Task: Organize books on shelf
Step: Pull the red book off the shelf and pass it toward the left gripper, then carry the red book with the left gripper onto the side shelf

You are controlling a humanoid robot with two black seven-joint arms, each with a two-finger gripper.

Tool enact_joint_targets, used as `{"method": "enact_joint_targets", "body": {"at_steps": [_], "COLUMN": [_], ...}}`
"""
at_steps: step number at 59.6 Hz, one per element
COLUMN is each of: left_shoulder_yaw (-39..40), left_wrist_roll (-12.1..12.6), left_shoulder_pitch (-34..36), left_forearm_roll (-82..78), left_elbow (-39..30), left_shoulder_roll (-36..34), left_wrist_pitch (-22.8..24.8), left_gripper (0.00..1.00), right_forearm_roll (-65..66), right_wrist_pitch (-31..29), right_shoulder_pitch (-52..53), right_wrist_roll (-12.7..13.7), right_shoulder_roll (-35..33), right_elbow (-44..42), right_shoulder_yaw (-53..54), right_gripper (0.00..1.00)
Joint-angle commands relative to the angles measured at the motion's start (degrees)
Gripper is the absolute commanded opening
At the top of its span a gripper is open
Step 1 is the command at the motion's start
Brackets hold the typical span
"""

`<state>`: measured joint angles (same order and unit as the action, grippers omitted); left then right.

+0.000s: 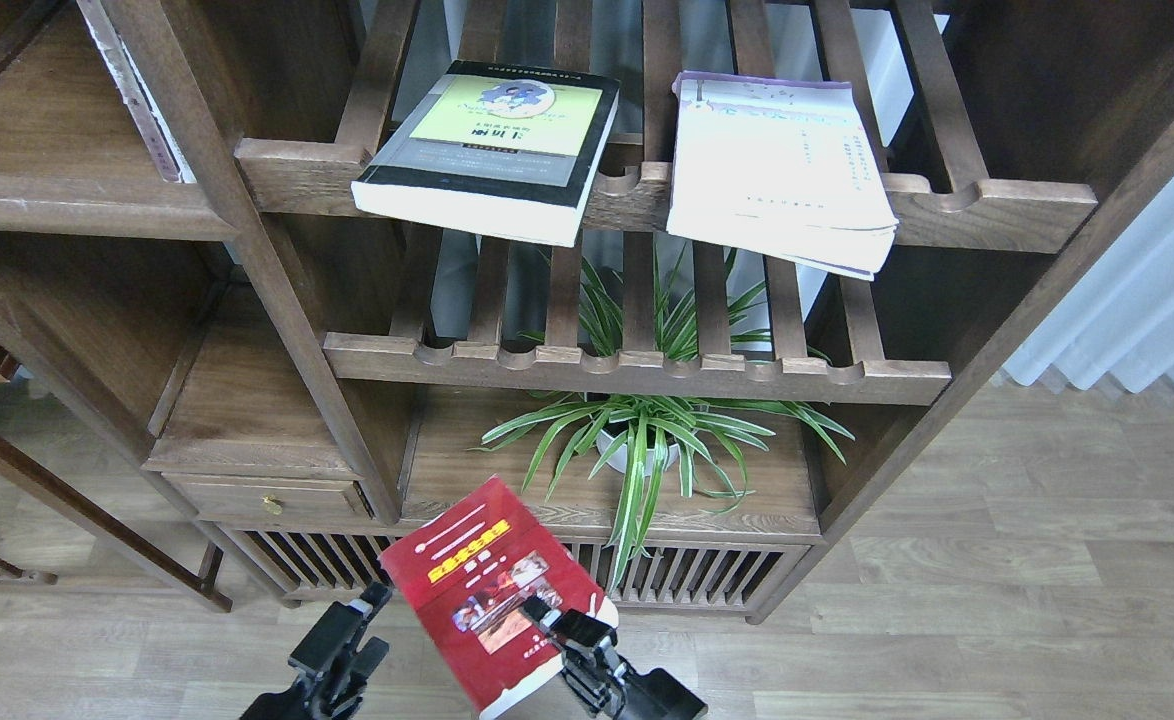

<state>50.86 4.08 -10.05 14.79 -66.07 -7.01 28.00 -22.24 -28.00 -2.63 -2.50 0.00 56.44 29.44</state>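
The red book (482, 590) with a yellow title hangs tilted low in front of the bookcase, above the floor. My right gripper (550, 617) is shut on its lower right corner. My left gripper (347, 630) is just left of the red book, close to its left edge; it is dark and its fingers are wide open. The thick black-grey book (492, 140) and the white book with a purple edge (772, 165) lie flat on the upper slatted rack (987, 210), overhanging its front rail. A solid dark-brown shelf board (77, 205) with a rounded front edge is at the upper left.
A lower slatted rack (637, 375) is under the two books. A potted spider plant (647, 440) stands on the board below it. A solid board over a drawer (247, 440) is at the left. A white curtain (1147, 300) hangs at the right.
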Motion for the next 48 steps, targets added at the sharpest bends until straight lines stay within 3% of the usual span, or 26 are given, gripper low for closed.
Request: {"method": "enact_joint_targets", "body": {"at_steps": [1, 9, 21, 28, 32, 36, 37, 39, 41, 43, 48], "left_shoulder_yaw": [-1.64, -3.75, -4.37, -4.54, -5.24, -6.47, -6.74, -6.83, -7.09, -7.09, -6.21], "left_wrist_roll": [0.05, 0.05, -0.04, -0.39, -0.48, -0.65, -0.83, -1.18, -1.71, -1.71, -1.53], "left_shoulder_pitch": [0.21, 1.08, 1.88, 2.14, 2.49, 2.58, 2.58, 2.58, 2.67, 2.76, 2.76], "left_forearm_roll": [-0.11, -0.11, -0.02, 0.07, -0.02, -0.02, 0.07, 0.16, -0.02, -0.02, 0.07], "left_elbow": [0.85, 3.84, 5.51, 5.34, 5.43, 5.51, 5.51, 5.51, 5.51, 5.51, 4.99], "left_shoulder_roll": [0.59, 0.86, 2.09, 2.35, 2.52, 2.53, 2.53, 2.53, 2.53, 2.44, 2.0], "left_wrist_pitch": [0.0, 0.0, 0.0, 0.0, 0.0, 0.0, 0.0, 0.0, 0.0, 0.0, 0.0], "left_gripper": [0.91, 0.77, 0.68, 0.48, 0.42, 0.26, 0.17, 0.1, 0.09, 0.09, 0.09], "right_forearm_roll": [0.01, 0.27, 0.45, 0.45, 0.45, 0.45, 0.45, 0.45, 0.45, 0.45, 0.45], "right_wrist_pitch": [0.0, 0.0, 0.0, 0.0, 0.0, 0.0, 0.0, 0.0, 0.0, 0.0, 0.0], "right_shoulder_pitch": [-0.62, -1.15, -1.94, -2.73, -3.17, -3.35, -3.44, -3.44, -3.44, -3.44, -3.44], "right_wrist_roll": [0.12, 0.56, 0.91, 1.35, 1.62, 1.79, 1.79, 1.79, 1.79, 1.79, 1.79], "right_shoulder_roll": [0.0, 0.0, 0.0, 0.0, 0.0, 0.0, 0.0, 0.0, 0.0, 0.0, 0.0], "right_elbow": [-0.01, -0.01, -0.01, -0.01, -0.01, -0.01, -0.01, -0.01, -0.01, -0.01, -0.01], "right_shoulder_yaw": [-0.26, -0.34, -2.28, -2.63, -2.63, -2.63, -2.63, -2.63, -2.63, -2.63, -2.63], "right_gripper": [0.05, 0.05, 0.05, 0.05, 0.05, 0.06, 0.06, 0.07, 0.07, 0.09, 0.29]}}
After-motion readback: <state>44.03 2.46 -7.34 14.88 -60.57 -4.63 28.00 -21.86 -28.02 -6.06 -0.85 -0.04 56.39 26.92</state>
